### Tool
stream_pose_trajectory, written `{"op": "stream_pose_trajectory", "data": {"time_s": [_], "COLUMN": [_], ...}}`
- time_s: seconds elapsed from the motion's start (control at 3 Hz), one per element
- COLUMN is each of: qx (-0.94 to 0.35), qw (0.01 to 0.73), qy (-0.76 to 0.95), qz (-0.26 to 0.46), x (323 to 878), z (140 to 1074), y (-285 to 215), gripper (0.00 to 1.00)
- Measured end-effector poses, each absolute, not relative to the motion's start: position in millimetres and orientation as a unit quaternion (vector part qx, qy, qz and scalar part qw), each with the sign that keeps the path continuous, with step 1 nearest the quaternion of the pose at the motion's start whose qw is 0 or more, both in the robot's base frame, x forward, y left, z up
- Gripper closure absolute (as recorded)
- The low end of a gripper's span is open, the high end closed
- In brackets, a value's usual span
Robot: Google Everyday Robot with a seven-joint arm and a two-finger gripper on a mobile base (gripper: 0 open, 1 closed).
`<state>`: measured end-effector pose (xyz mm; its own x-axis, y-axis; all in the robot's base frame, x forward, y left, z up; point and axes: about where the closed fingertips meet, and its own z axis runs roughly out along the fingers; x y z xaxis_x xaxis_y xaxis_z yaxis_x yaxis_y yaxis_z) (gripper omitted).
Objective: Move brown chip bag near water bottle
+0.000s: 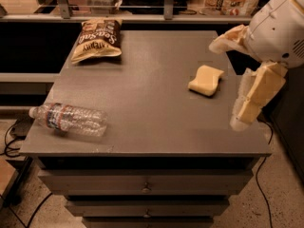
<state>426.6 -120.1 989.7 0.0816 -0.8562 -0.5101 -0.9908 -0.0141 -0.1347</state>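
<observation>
The approach is being judged the step in hand. The gripper (251, 101) is being held at the table's (152, 108) right edge, and it is released. It is well apart from the brown chip bag (96, 39), which is lying at the far left. A reach across to the bag is being called for next, then a carry toward the water bottle (71, 119) at the near left.

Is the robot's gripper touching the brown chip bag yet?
Apart. The camera view shows the gripper at the right edge of the table, the brown chip bag at its far left corner.

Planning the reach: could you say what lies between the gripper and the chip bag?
In the camera view, the sponge; the gripper hangs at the table's right edge.
</observation>
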Motion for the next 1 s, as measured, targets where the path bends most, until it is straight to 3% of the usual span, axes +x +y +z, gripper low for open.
{"op": "stream_pose_trajectory", "data": {"time_s": [0.33, 1.0], "qx": [-0.697, -0.620], "qw": [0.234, 0.339], "qy": [0.662, 0.678], "qz": [0.143, 0.206], "x": [427, 443], "z": [990, 975], "y": [-120, -97], "gripper": [0.00, 0.00]}}
